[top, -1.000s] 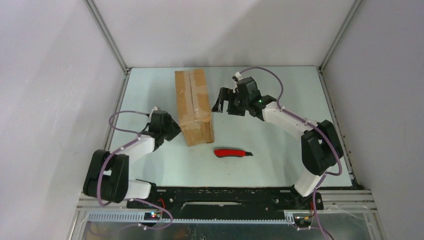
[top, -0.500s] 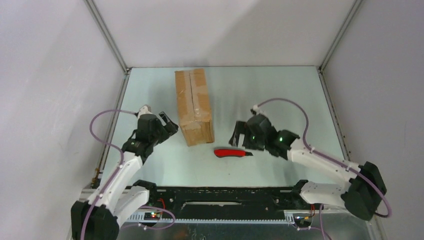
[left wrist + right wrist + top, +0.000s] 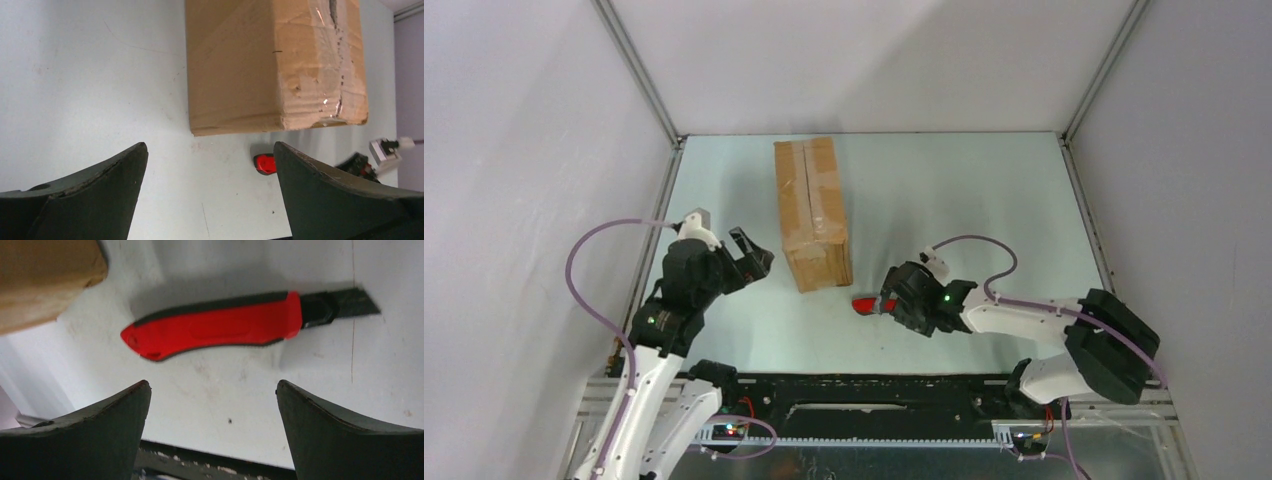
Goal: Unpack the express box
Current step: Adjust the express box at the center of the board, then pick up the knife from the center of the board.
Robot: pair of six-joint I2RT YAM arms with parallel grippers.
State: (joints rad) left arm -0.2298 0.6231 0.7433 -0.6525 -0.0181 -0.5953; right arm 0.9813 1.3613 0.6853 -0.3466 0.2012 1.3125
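Observation:
The express box [image 3: 809,210] is an oblong brown carton lying on the table with its taped seam up and flaps shut; its near end fills the top of the left wrist view [image 3: 270,65]. My left gripper [image 3: 746,262] hangs open just left of the box's near end, with only bare table between its fingertips [image 3: 210,145]. The red-handled utility knife [image 3: 865,304] lies in front of the box with its blade out. My right gripper [image 3: 890,299] hovers open over the knife's handle; the knife [image 3: 215,325] lies just beyond its fingertips [image 3: 212,382], untouched.
Grey walls with metal corner rails [image 3: 642,70] enclose the table on three sides. The black mounting rail [image 3: 874,385] runs along the near edge, close behind the right gripper. A corner of the box [image 3: 45,280] shows in the right wrist view.
The right arm swung from beside the box's right side down toward me, onto the knife. The left gripper opened wide as its arm drew back and to the left.

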